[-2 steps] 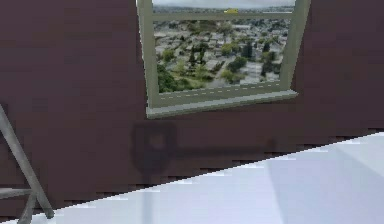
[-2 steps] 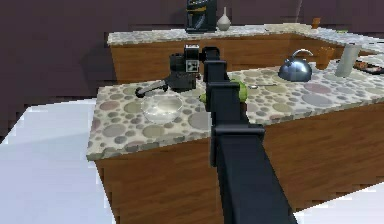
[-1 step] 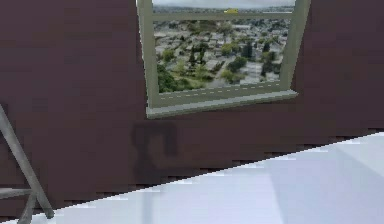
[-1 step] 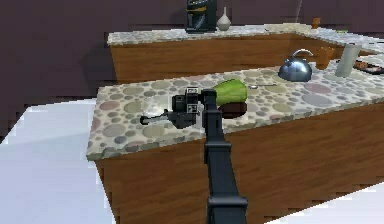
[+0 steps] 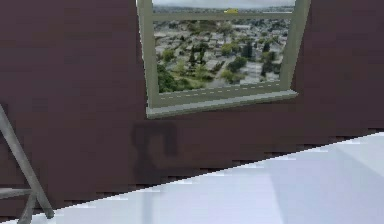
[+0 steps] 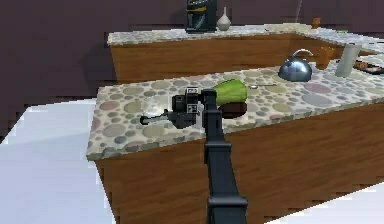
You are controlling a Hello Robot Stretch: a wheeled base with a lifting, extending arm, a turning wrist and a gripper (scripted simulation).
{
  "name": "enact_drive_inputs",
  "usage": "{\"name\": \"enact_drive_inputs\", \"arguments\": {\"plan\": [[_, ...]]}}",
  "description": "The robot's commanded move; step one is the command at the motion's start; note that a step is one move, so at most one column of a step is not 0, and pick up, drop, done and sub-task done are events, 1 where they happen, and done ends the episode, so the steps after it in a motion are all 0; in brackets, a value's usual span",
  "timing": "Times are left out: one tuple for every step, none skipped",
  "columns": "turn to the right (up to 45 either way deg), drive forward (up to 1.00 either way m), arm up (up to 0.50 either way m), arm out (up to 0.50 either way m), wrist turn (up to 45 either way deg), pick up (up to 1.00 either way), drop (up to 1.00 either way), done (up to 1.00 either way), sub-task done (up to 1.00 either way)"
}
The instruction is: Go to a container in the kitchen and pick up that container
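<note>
In the arm side view my arm (image 6: 220,165) reaches over a pebble-patterned counter island (image 6: 130,135). Its gripper (image 6: 152,120) points toward the view's left, low over the countertop. A small pale patch lies on the counter by the fingers, so I cannot tell whether the gripper holds anything. Just right of the wrist, a green rounded thing (image 6: 232,89) rests beside a dark round dish (image 6: 238,109). A grey kettle (image 6: 295,69) stands farther right on the same counter, and a pale upright cup-like container (image 6: 346,62) is at the right edge.
A back counter (image 6: 250,45) carries a black coffee machine (image 6: 200,15) and a white vase (image 6: 224,17). Ahead in the forward view is a dark wall (image 5: 70,90) with a window (image 5: 222,50), pale floor (image 5: 300,185) and grey metal legs (image 5: 25,180) at the left.
</note>
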Motion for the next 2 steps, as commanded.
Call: {"name": "enact_drive_inputs", "arguments": {"plan": [[0.0, 0.00, 0.10, 0.00, 0.0, 0.00, 0.00, 0.00, 0.00], [0.0, 0.00, 0.00, 0.00, 0.0, 0.00, 0.00, 1.00, 0.00]]}}
